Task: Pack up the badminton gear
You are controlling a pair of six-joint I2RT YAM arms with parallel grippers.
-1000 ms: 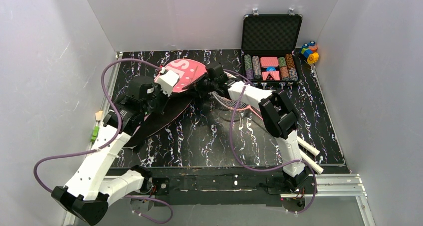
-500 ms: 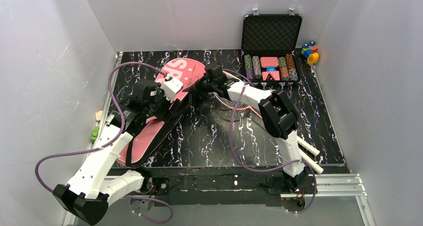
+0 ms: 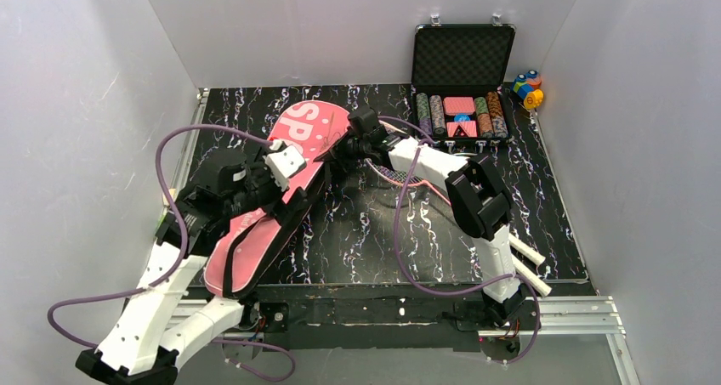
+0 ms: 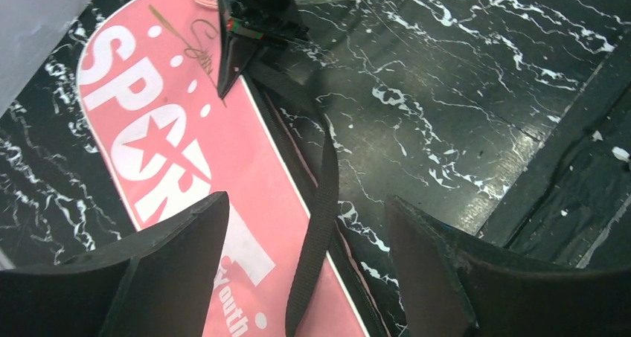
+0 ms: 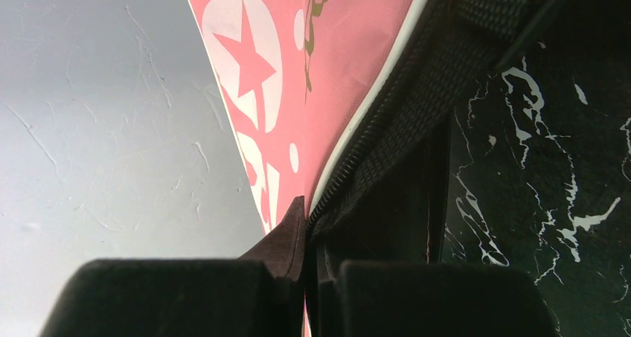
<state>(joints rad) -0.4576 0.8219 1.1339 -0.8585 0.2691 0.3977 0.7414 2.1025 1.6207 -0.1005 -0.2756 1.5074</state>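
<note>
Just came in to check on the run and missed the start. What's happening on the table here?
Both arms are at the pink SPORT bag lying on the table. The right gripper is pinched shut on its zippered edge near the round end; the left gripper hangs open above the bag and its black strap. A red-framed racket lies outside the bag, its head beside that end.

Bare surface (image 3: 357, 240) lies open between the pink bag (image 3: 246, 249), stretched diagonally across the left, and the right arm (image 3: 480, 202), while the open chip case (image 3: 463, 70) and toy blocks (image 3: 527, 87) crowd the far right corner.
</note>
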